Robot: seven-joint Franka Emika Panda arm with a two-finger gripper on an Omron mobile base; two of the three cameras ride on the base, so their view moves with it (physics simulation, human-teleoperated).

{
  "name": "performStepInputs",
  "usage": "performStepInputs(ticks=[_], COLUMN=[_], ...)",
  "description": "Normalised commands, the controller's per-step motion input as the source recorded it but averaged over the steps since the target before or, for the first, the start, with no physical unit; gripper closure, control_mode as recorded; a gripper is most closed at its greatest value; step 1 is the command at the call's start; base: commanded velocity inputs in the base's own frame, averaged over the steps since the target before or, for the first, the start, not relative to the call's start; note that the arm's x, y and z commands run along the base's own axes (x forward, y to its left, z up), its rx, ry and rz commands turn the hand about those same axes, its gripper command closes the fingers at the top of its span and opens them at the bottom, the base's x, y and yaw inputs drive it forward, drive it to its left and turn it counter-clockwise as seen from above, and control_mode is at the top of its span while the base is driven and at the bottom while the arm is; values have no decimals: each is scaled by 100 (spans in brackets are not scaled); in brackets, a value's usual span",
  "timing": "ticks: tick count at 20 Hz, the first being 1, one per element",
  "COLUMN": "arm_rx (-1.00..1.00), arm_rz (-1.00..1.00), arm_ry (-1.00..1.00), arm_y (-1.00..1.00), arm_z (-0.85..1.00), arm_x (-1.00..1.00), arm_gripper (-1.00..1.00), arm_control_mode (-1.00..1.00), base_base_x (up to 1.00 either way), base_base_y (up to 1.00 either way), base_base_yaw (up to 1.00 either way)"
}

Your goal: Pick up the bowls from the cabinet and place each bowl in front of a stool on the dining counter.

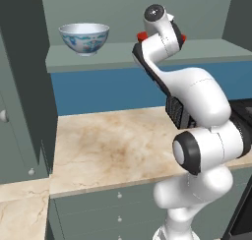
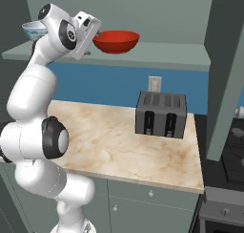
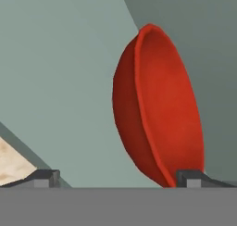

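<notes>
red bowl (image 2: 116, 40) sits upright, mouth up, on the cabinet shelf (image 2: 157, 54), wide-open claw (image 3: 118, 176) just beside it.

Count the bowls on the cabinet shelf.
2. The patterned bowl sits toward the shelf's left end; the red bowl sits further right, just ahead of the open gripper. The arm may hide others.

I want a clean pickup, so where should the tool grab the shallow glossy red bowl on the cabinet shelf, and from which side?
Probably the rim of the shallow glossy red bowl, on the side facing the open tool. The bowl sits upright on the grey-green cabinet shelf, too broad to span, so one finger inside and one outside the thin wall.
</notes>
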Motion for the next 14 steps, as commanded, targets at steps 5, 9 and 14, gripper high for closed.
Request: performStepInputs(ticks=[5, 9, 14], arm_rx=[0, 0, 0], arm_rz=[4, 3, 2], arm_ry=[0, 1, 2], arm_y=[0, 0, 0], arm_z=[0, 0, 0], arm_x=[22, 29, 29], arm_gripper=[-100, -100, -100], arm_control_mode=[-100, -100, -100], base_base_x=[0, 0, 0], base_base_y=[0, 0, 0], base_base_yaw=[0, 0, 0])
